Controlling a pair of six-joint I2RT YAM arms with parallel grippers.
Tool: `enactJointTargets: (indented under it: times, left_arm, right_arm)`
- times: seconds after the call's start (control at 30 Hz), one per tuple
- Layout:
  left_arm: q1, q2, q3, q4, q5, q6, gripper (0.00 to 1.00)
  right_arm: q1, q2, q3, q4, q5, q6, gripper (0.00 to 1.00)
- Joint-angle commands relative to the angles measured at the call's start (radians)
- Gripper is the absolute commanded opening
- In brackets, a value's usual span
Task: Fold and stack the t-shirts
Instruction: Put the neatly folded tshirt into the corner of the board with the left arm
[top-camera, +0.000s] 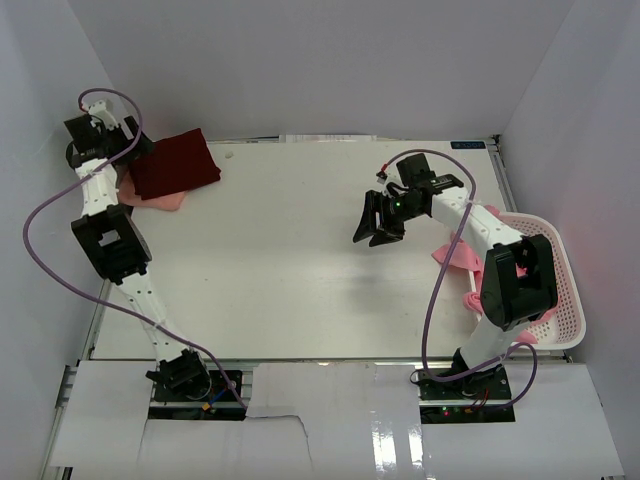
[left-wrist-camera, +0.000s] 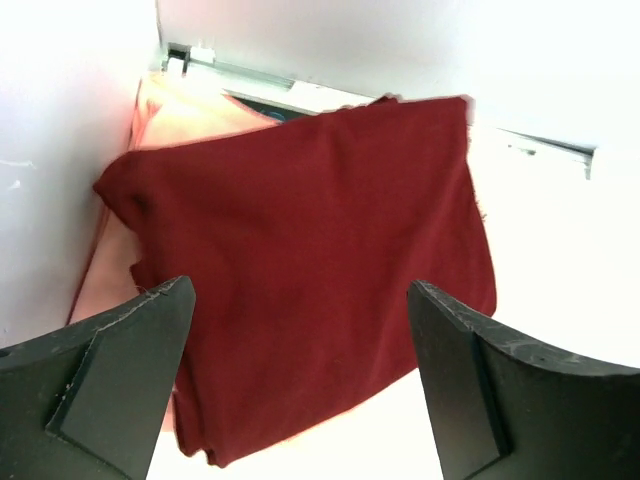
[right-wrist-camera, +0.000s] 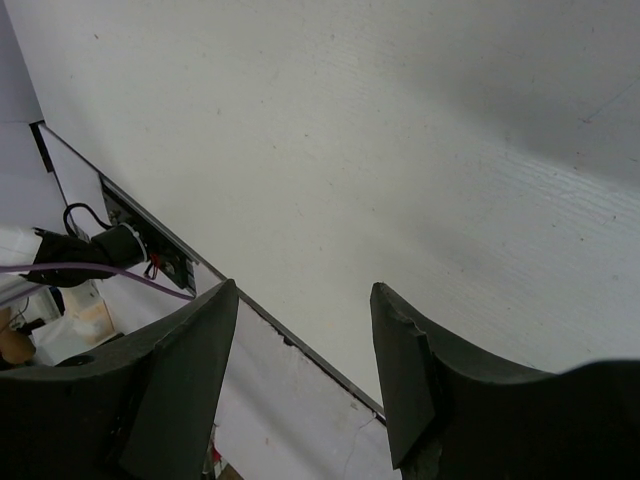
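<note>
Folded maroon t-shirt (top-camera: 175, 163) atop salmon t-shirt (top-camera: 160, 202)

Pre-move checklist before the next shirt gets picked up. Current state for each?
1. Left gripper: jaws open, empty: ok.
2. Right gripper: jaws open, empty, over the table: ok.
3. Maroon shirt folded, lying on salmon shirt: ok.
4. Edges of the two flush: not ok, salmon pokes out underneath.
5. Pink shirts draped over basket rim, in the open: ok.
6. How many are in the basket: cannot tell.
</note>
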Motion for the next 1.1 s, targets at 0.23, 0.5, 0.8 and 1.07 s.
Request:
enactJointTargets:
  times: [0.23, 0.5, 0.8, 1.07]
  left_arm:
    - [-0.049, -0.487, -0.615, 0.588, 0.077, -0.041, 0.98]
    - [-0.057, -0.467, -0.735, 0.788, 0.079, -0.128, 0.95]
    - [-0.140, -0.283, -0.590, 0.794, -0.064, -0.056, 0.39]
    - [-0.166, -0.096, -0.434, 0.797, -0.132, -0.062, 0.20]
  right_arm:
    - [0.005, -0.082, -0.037, 0.053, -0.038, -0.004, 0.62]
    - [0.005, -0.091, -0.051, 0.066, -0.059, -0.007, 0.63]
    - [0.005, -0.084, -0.051, 0.072, -0.073, -0.004, 0.63]
    - [0.005, -0.073, -0.065, 0.071, -0.088, -0.006, 0.63]
